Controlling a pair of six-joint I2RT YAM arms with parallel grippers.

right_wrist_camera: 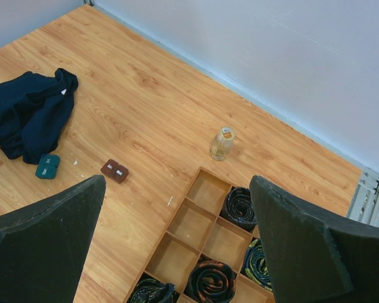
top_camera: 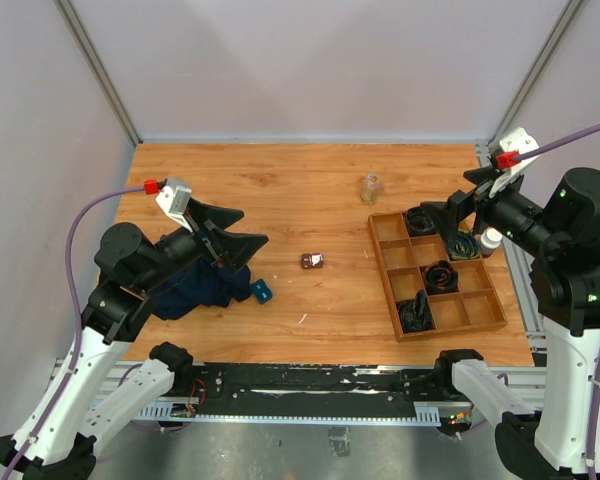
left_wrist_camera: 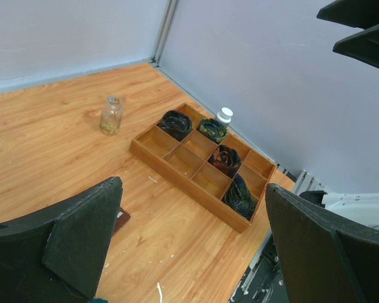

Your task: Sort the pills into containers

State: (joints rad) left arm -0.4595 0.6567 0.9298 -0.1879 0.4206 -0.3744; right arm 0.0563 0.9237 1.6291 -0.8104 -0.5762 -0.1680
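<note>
**Container (top_camera: 312, 261) loose at mid-worktop, clear of both grippers**

Top view: the small reddish-brown container lies flat on the worktop (top_camera: 280, 180). It sits between a teal box (top_camera: 262, 291) to its left and a wooden divided tray (top_camera: 475, 308) to its right, touching neither. A dark blue cloth (top_camera: 195, 285) is heaped at the left, just beside the teal box. A clear bottle (top_camera: 371, 187) stands upright beyond the tray's far corner. A white-capped bottle (top_camera: 491, 238) stands against the tray's right side. Dark rolled items (top_camera: 441, 275) fill four tray compartments. The left gripper (top_camera: 252, 227) hangs spread over the cloth, and the container is well apart to its right.

Left wrist view: its fingers (left_wrist_camera: 69, 246) stand wide apart. Only a corner of the container shows, beside the left-hand finger. The tray and clear bottle lie further off.

Right wrist view: the right gripper (right_wrist_camera: 177, 183) is above the tray's end, its fingers (right_wrist_camera: 316, 246) spread wide. The container rests on bare wood, near the teal box, between cloth and tray, and well apart from this gripper.
</note>
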